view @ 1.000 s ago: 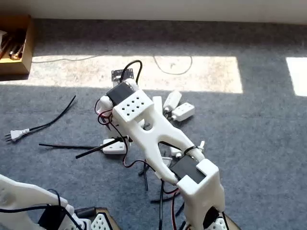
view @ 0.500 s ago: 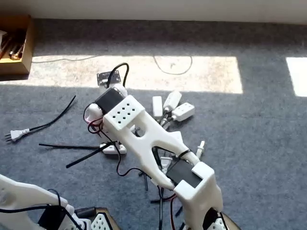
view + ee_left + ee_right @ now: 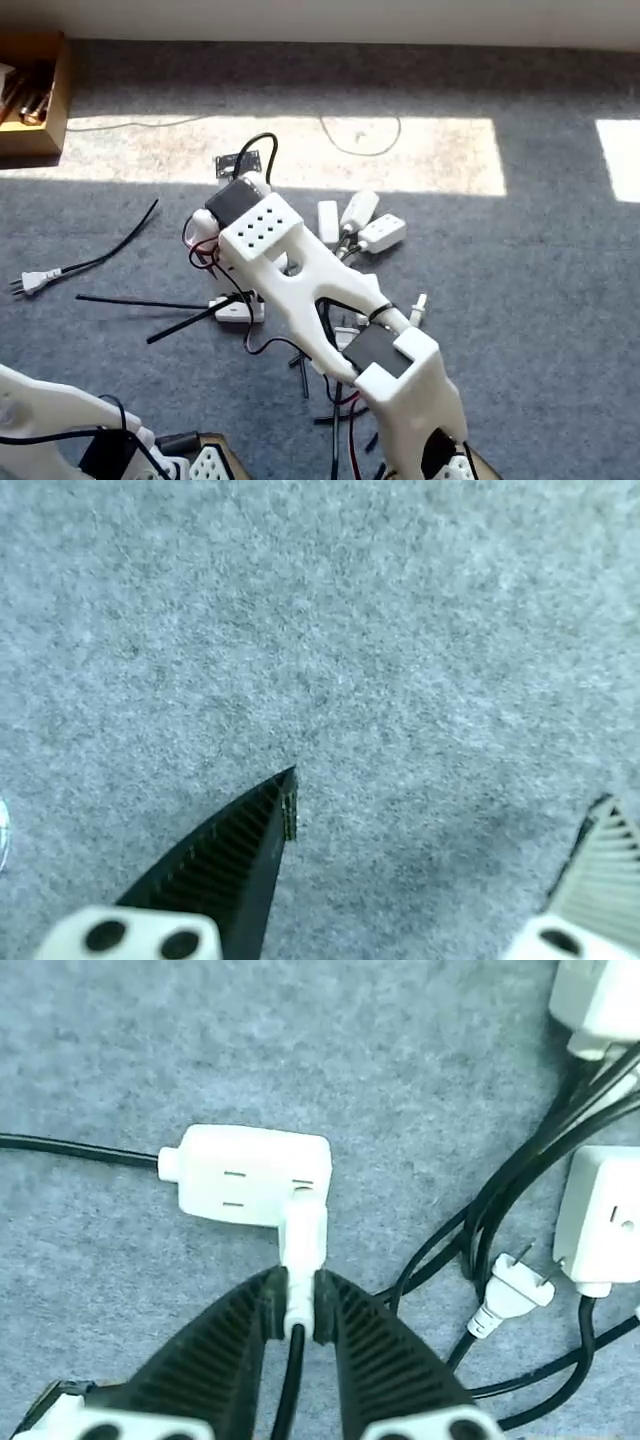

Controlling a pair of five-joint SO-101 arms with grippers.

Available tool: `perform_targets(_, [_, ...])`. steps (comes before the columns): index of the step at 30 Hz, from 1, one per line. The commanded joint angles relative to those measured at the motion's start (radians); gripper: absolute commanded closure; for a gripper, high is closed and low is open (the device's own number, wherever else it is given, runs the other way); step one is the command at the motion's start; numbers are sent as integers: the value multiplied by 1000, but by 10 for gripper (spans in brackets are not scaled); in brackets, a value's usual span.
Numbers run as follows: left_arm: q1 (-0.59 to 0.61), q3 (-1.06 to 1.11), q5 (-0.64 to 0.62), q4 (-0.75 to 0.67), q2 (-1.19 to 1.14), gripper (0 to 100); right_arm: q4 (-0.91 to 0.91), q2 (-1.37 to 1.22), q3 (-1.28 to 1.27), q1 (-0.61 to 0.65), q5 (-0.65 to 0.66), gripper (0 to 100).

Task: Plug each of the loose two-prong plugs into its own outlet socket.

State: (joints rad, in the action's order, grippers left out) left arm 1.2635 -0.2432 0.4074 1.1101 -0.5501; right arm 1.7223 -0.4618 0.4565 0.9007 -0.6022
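Observation:
My right gripper (image 3: 298, 1305) is shut on a white two-prong plug (image 3: 302, 1240) with a black cord. The plug's front end presses against the face of a white outlet block (image 3: 240, 1173); its prongs are hidden. In the high view the right arm (image 3: 300, 270) stretches over this outlet block (image 3: 236, 309). A loose white plug (image 3: 510, 1298) lies among black cords beside two more outlet blocks (image 3: 600, 1210). Another loose plug (image 3: 30, 283) lies far left on the carpet. My left gripper (image 3: 447, 790) hangs open over bare grey carpet, holding nothing.
Three white outlet blocks (image 3: 358, 212) cluster past the right arm, and a small white plug (image 3: 420, 303) lies beside it. Black cords (image 3: 130, 301) run left across the carpet. A wooden box (image 3: 35, 95) stands at the far left. The left arm's base (image 3: 60, 430) sits at the near left corner.
The right arm swung its wrist to the left, then came back a little to the right. The black cords beside the outlet block shifted with it. The left arm kept still.

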Motion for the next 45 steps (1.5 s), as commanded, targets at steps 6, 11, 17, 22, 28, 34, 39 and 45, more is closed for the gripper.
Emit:
perform_targets(6, [-12,-38,6,-12,12,582,41,2,45,-8,8,994])
perform_targets(11, [-12,-38,6,-12,12,582,38,-2,47,-10,8,994])
perform_targets(17, [-10,-38,6,-11,16,582,-24,-22,-7,-82,8,994])
perform_targets(22, [-16,-38,6,-9,16,582,-147,-134,-108,-108,9,994])
perform_targets(28, [-16,-39,9,-11,16,582,-176,-242,-122,-102,17,993])
perform_targets(34, [-35,-38,9,-6,16,582,-99,-173,2,-76,100,858])
perform_targets(39, [-50,-38,9,-6,16,582,42,-116,188,-24,176,601])
perform_targets(45, [-61,-38,9,-6,16,582,41,-5,292,10,269,503])
